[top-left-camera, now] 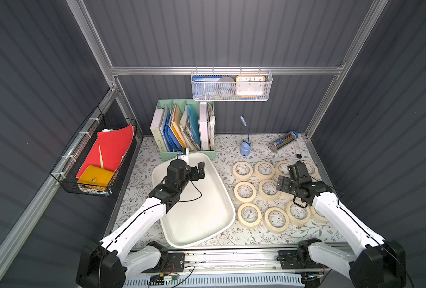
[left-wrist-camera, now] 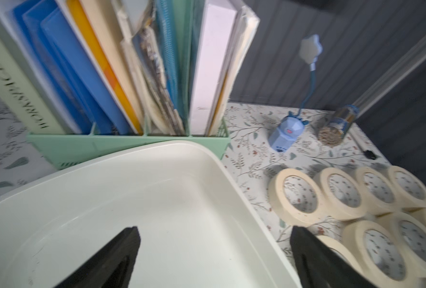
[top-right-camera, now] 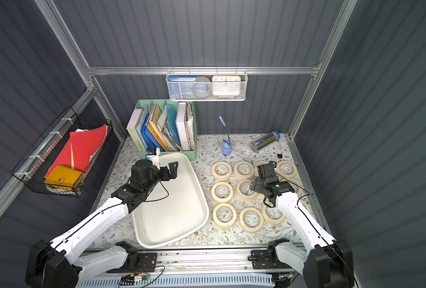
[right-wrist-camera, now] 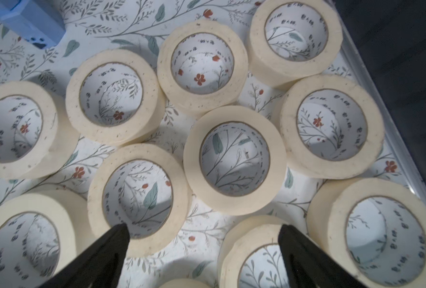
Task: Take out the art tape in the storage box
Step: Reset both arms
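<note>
The storage box (top-left-camera: pixel 199 214) (top-right-camera: pixel 177 214) is a shallow white tub on the left half of the table, and no roll shows inside it. Several cream art tape rolls (top-left-camera: pixel 242 170) (top-right-camera: pixel 221 170) lie flat in rows on the floral table to its right. My left gripper (top-left-camera: pixel 198 170) (left-wrist-camera: pixel 215 232) hangs open over the box's far end (left-wrist-camera: pixel 157 199), holding nothing. Above the rolls (right-wrist-camera: pixel 234 159), my right gripper (top-left-camera: pixel 285 177) (right-wrist-camera: pixel 204 229) stands open and empty. My right arm hides part of some rolls.
A mint-green file organiser (top-left-camera: pixel 185 129) stands just behind the box. A small blue lamp (top-left-camera: pixel 245 148) and a tube of pencils (top-left-camera: pixel 283 141) sit at the back right. A white mesh basket (top-left-camera: pixel 231 86) hangs on the rear rail, a black wire basket (top-left-camera: pixel 94 159) on the left wall.
</note>
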Controlling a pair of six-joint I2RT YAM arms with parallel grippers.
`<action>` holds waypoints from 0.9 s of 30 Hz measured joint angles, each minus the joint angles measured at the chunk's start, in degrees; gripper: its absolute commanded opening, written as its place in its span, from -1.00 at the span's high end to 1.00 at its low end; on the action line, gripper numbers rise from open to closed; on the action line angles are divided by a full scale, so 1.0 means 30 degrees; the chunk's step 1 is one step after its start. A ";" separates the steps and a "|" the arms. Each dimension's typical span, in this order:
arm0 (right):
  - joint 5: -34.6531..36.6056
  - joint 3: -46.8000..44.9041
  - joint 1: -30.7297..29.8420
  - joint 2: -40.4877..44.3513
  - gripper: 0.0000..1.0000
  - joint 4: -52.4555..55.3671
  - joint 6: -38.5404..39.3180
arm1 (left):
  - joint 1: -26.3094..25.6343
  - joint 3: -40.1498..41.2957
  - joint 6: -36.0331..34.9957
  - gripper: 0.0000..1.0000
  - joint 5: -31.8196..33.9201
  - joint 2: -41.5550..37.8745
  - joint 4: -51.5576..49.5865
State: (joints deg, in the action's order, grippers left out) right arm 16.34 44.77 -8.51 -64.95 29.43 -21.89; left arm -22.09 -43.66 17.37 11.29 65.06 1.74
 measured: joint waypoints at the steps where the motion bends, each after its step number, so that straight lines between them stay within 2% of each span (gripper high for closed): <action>1: -0.0073 -0.0168 0.0510 -0.0204 -0.98 -0.0612 0.0124 | 0.0357 0.0634 -0.0066 -1.00 0.0430 0.0029 0.0284; 5: -0.0066 -0.0597 0.1588 -0.1290 -0.98 -0.2965 0.1115 | 0.2951 0.3213 -0.0517 -1.00 0.0685 0.0780 0.2084; 9: -0.0321 -0.1282 0.1931 -0.2382 -0.98 -0.5399 0.1843 | 0.5268 0.4080 -0.0583 -1.00 0.0211 0.2725 0.4364; 18: -0.1027 -0.4371 0.2557 -0.3971 -0.98 -1.1868 0.3359 | 0.6725 0.4087 -0.1457 -1.00 -0.1056 0.4765 0.7992; 27: -0.1632 -0.5683 0.2645 -0.4532 -0.98 -1.8105 0.4641 | 0.8247 0.4320 -0.2368 -1.00 -0.2637 0.7191 1.1293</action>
State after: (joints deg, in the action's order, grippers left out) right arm 11.44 27.73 -0.58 -78.54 -24.88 -7.97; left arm 2.66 -30.70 10.26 3.38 86.63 35.62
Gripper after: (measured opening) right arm 0.990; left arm 0.999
